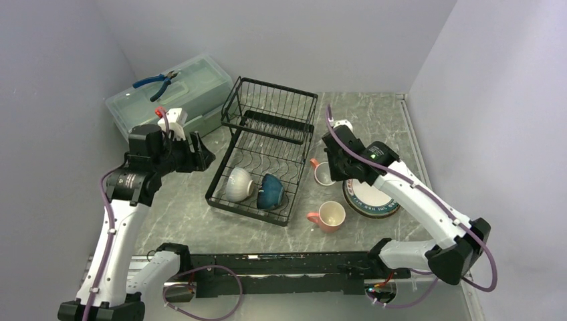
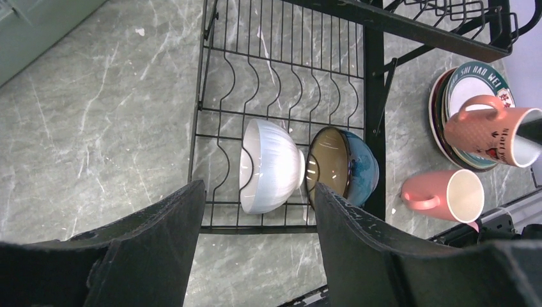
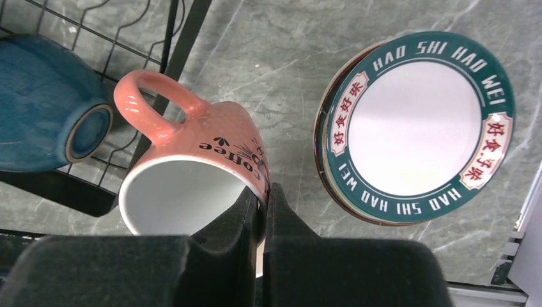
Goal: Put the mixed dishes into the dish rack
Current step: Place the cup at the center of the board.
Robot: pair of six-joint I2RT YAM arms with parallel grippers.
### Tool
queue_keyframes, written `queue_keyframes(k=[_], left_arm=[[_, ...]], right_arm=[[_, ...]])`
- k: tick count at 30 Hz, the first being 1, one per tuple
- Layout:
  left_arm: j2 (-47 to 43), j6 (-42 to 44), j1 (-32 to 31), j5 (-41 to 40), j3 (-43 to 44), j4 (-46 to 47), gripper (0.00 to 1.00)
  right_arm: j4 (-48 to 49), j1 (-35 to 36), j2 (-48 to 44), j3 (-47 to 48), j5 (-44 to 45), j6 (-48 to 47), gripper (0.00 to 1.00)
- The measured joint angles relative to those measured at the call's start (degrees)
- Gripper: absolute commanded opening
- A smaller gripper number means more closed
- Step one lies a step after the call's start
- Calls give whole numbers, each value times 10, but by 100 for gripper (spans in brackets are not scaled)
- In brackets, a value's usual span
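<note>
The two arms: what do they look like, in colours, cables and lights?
The left arm and the right arm have white links with black joints and bases. A purple cable runs along each. The right one shows a small green light. The fingers are black, broad and matte.

2 bowls [image 1: 239, 184] in rack [image 1: 274, 110], plates [image 1: 372, 200] rt.

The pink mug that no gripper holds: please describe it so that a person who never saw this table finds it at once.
Find the black wire dish rack. Between its near right corner and the stack of plates, a pink mug sits alone on the table. The other pink mug hangs from the shut right gripper by its rim; nothing touches this one.
</note>
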Motion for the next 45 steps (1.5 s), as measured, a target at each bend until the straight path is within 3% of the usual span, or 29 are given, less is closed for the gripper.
queue_keyframes(k=[8, 16, 35, 45], left_arm=[[34, 5, 0, 17, 6, -1, 67], [81, 8, -6, 34, 20, 0, 66], [109, 8, -18, 51, 21, 0, 66], [115, 8, -19, 51, 23, 0, 66]], right_arm=[[40, -72, 36, -48, -83, -35, 0], [83, -101, 68, -95, -123, -50, 0], [141, -97, 78, -195, -169, -45, 0], [145, -37, 66, -216, -168, -11, 0]])
